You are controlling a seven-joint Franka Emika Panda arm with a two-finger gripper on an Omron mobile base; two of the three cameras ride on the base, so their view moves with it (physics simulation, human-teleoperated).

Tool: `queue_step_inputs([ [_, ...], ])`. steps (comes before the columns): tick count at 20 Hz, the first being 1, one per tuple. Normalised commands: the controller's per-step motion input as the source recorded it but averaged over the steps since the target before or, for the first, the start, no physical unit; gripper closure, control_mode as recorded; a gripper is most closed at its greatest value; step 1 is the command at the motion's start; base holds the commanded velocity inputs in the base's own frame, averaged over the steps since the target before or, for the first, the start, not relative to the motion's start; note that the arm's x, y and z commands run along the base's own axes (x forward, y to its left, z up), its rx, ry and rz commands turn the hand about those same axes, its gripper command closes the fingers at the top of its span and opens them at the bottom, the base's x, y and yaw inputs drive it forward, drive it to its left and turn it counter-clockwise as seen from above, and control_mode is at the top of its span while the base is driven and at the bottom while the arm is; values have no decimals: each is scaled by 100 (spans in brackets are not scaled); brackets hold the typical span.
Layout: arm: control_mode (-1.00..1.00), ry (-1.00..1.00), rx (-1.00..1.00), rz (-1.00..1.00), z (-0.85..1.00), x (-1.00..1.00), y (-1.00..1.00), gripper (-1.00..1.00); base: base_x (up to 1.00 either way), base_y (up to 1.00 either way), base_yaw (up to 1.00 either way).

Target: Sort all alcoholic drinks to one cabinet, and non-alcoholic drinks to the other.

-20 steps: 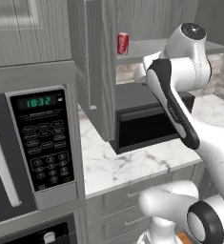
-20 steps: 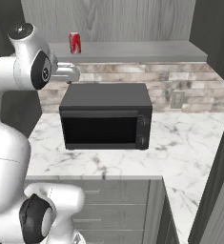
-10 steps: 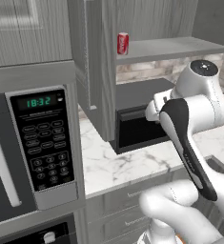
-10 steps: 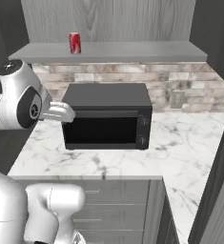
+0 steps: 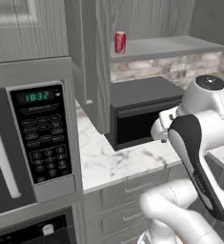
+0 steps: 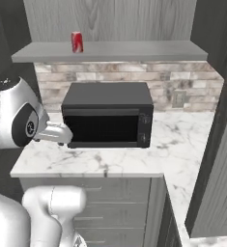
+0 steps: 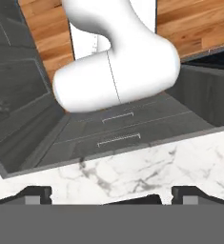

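Note:
A short red soda can (image 5: 120,42) (image 6: 77,41) stands upright at the left end of the open shelf (image 6: 134,50) above the counter. My arm is folded low, its wrist in front of the black countertop oven. In the hand view my gripper (image 7: 112,195) is open with nothing between its fingertips (image 7: 37,194); it looks down over the marble counter edge at the drawers. It is far below the can and apart from it. The green bottle, the amber-brown bottle and the white-and-blue bottle are out of view.
A black countertop oven (image 5: 142,112) (image 6: 107,113) sits on the marble counter (image 6: 134,161) under the shelf. A built-in microwave with a lit clock (image 5: 39,136) stands at the left. An open grey cabinet door (image 5: 92,62) hangs beside the can. Drawers (image 7: 118,128) lie below.
The arm has swung down from shelf height near the can to counter height in front of the black oven. The can stays on the shelf.

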Motion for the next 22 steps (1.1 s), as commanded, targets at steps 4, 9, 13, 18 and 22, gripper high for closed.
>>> queue_step_inputs([
  [4, 100, 0, 0, 0, 0, 0, 0, -100, -100, -26, -1],
  [9, 100, 0, 0, 0, 0, 0, 0, -100, -100, -37, -26],
  [13, 100, 0, 0, 0, 0, 0, 0, -100, -96, -26, -51],
  [18, 100, 0, 0, 0, 0, 0, 0, -100, -83, -15, -59],
  [22, 100, 0, 0, 0, 0, 0, 0, -100, -58, -30, -63],
])
